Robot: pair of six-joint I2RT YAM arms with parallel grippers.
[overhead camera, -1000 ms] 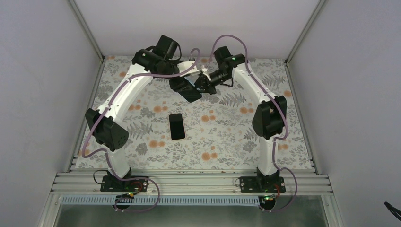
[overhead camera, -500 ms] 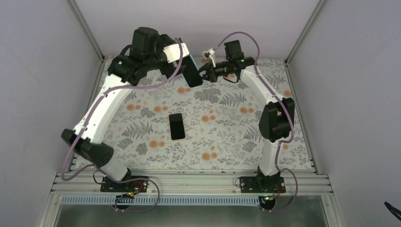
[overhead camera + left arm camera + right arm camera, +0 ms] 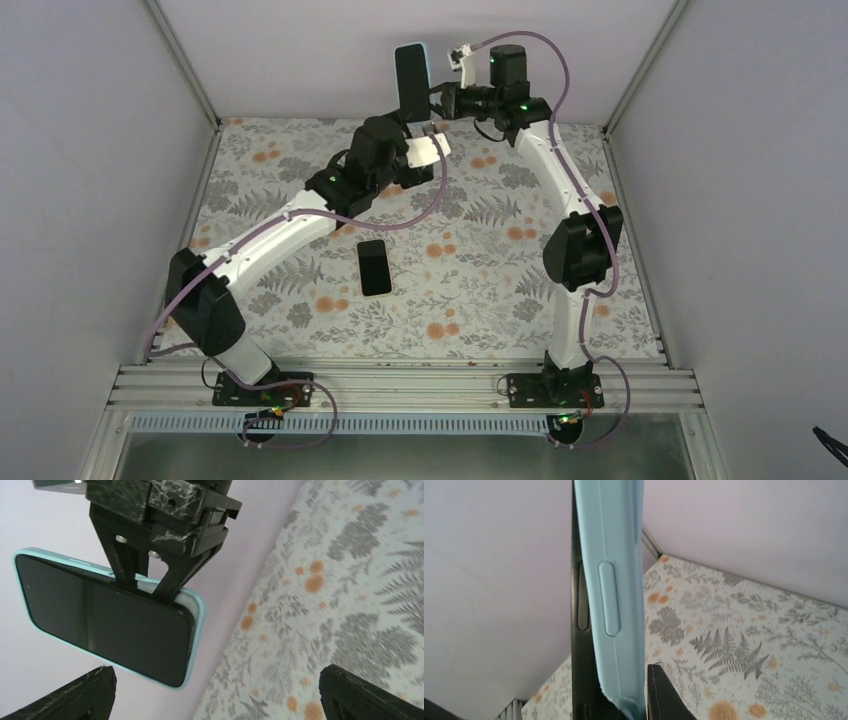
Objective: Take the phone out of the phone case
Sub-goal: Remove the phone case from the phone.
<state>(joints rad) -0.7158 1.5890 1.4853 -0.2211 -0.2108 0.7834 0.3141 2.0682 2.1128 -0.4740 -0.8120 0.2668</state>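
Observation:
A phone with a dark screen sits in a light-blue case [image 3: 410, 80]. My right gripper [image 3: 441, 98] is shut on it and holds it high and upright near the back wall. In the right wrist view the blue case edge [image 3: 616, 605] lies beside the black phone edge [image 3: 580, 645], clamped at the gripper [image 3: 624, 702]. In the left wrist view the cased phone [image 3: 107, 617] hangs from the right fingers [image 3: 150, 560]. My left gripper [image 3: 418, 138] [image 3: 220, 700] is open, just below the phone and apart from it.
A black phone-shaped slab [image 3: 375, 267] lies flat on the floral table cover [image 3: 480, 280] near the middle. Plain walls [image 3: 90, 150] close in the back and both sides. The metal rail with the arm bases [image 3: 400, 385] runs along the near edge.
My right gripper has lifted the cased phone from well above the table to high by the back wall. My left arm has moved up a little, its gripper now below the phone.

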